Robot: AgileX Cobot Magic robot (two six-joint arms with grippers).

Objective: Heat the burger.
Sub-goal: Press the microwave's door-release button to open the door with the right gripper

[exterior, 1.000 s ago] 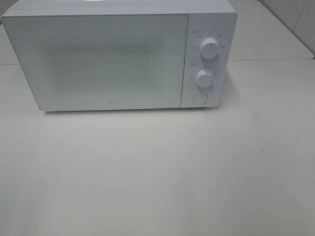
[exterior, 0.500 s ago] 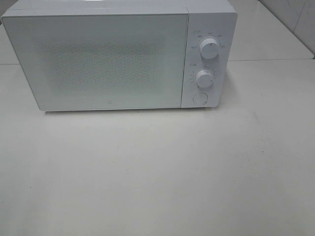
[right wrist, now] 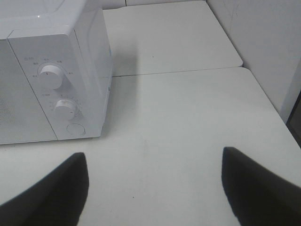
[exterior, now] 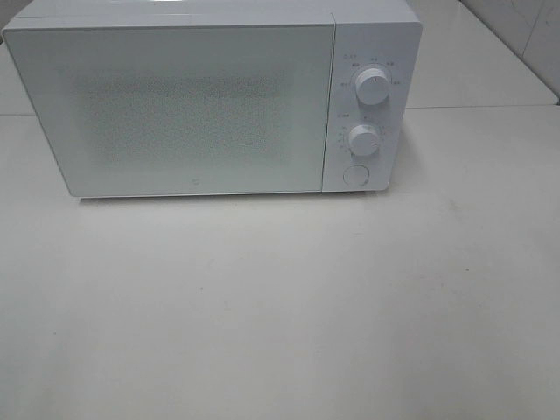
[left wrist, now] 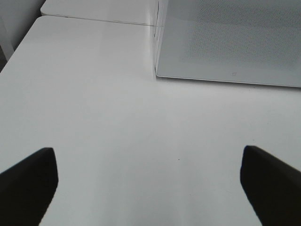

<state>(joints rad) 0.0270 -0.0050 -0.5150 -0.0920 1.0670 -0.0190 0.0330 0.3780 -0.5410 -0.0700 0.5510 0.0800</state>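
Appliance: a white box-shaped microwave oven [exterior: 175, 105] stands upright at the back of the white tabletop [exterior: 280, 306].
Door: the microwave's wide frosted door panel with a dotted window [exterior: 175, 109] is shut flush with the casing; nothing can be made out through it.
Controls: on the panel right of the door, an upper round white dial [exterior: 373, 87], a lower round white dial [exterior: 363, 140] and a round white push button [exterior: 354, 175] sit one below the other.
Burger: it shows in none of the views, so its location cannot be told.
Left gripper [left wrist: 149, 188]: it hangs above the tabletop in front of the door's lower left corner. Its dark fingers [left wrist: 28, 183] stand spread wide with only bare table between them; it holds nothing.
Right gripper [right wrist: 155, 193]: it hangs above the tabletop in front of and to the right of the control panel. Its dark fingers [right wrist: 258, 188] stand well apart and hold nothing.
Surroundings: a pale tiled wall [right wrist: 263, 37] borders the table on the right.
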